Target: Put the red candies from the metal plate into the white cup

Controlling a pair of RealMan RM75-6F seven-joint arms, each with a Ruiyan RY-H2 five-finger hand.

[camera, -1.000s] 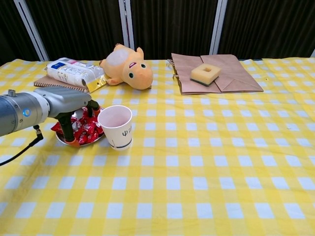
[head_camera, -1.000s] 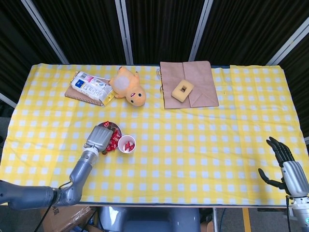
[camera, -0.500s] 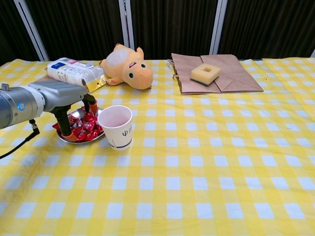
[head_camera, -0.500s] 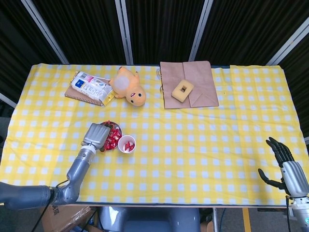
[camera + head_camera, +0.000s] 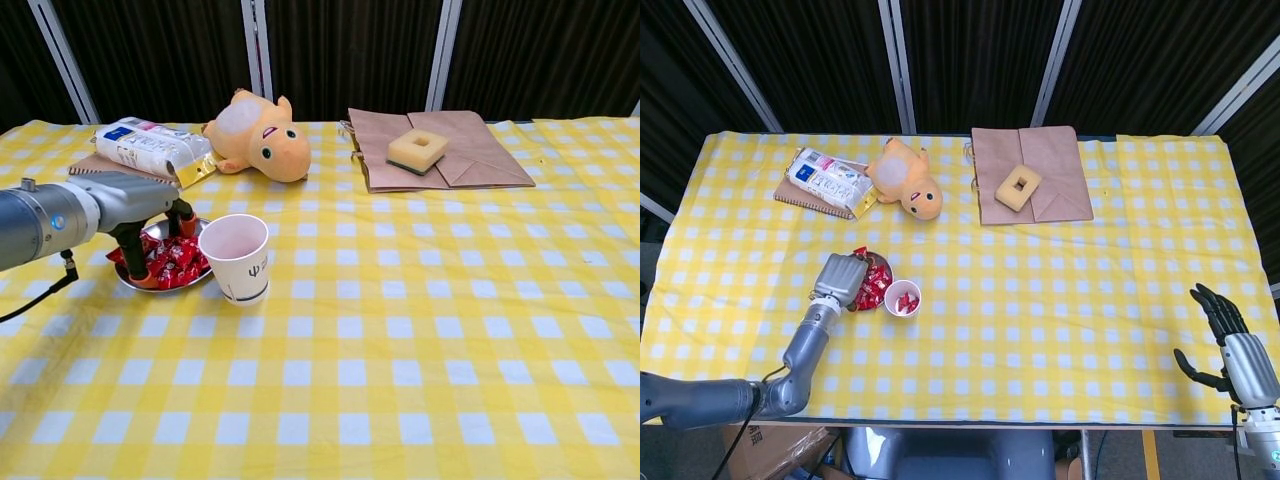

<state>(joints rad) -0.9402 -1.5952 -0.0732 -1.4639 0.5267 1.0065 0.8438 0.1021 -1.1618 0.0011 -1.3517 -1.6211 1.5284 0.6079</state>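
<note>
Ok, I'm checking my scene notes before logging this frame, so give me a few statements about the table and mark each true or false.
1. The left hand is over the metal plate. True.
2. The white cup lies tipped on its side. False: it stands upright beside the plate.
3. Red candies are already in the cup. True, seen in the head view.
4. The plush toy sits on the paper bag. False: a yellow sponge does.
5. The right hand holds a candy. False: it holds nothing.

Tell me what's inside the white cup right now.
From the head view, the white cup holds a few red candies at the bottom. The chest view shows only its rim and upper inner wall; the near wall hides the candies, so an exact count isn't clear.
</note>
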